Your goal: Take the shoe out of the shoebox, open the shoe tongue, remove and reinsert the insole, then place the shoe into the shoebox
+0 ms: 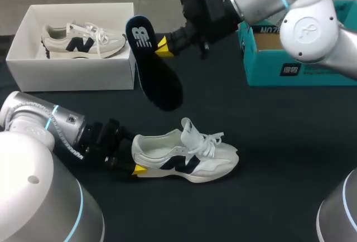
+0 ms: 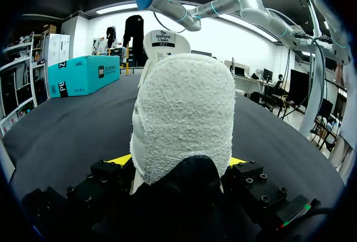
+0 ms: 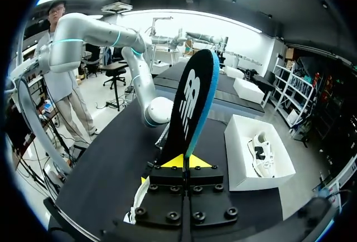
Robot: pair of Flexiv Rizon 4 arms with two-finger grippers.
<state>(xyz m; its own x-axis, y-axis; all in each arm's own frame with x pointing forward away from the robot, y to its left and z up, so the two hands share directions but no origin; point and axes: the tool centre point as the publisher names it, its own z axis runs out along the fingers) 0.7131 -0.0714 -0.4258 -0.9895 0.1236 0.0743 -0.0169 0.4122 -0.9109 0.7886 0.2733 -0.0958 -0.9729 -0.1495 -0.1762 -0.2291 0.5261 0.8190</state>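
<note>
A white sneaker (image 1: 187, 155) with a dark side logo lies on the black table, toe to the right and tongue pulled up. My left gripper (image 1: 136, 156) has its fingers wide apart on both sides of the heel, and in the left wrist view that heel (image 2: 184, 114) fills the gap between the yellow tips of the left gripper (image 2: 178, 161). My right gripper (image 1: 162, 47) is shut on the edge of a dark insole (image 1: 153, 69) with a blue underside, held in the air between the white shoebox (image 1: 72, 77) and the sneaker. In the right wrist view the insole (image 3: 192, 102) stands up from the right gripper (image 3: 184, 161).
A second sneaker (image 1: 83, 41) lies inside the white shoebox at the back left. A teal box (image 1: 290, 72) stands at the back right, under my right arm. Black table surface stretches in front of and to the right of the sneaker.
</note>
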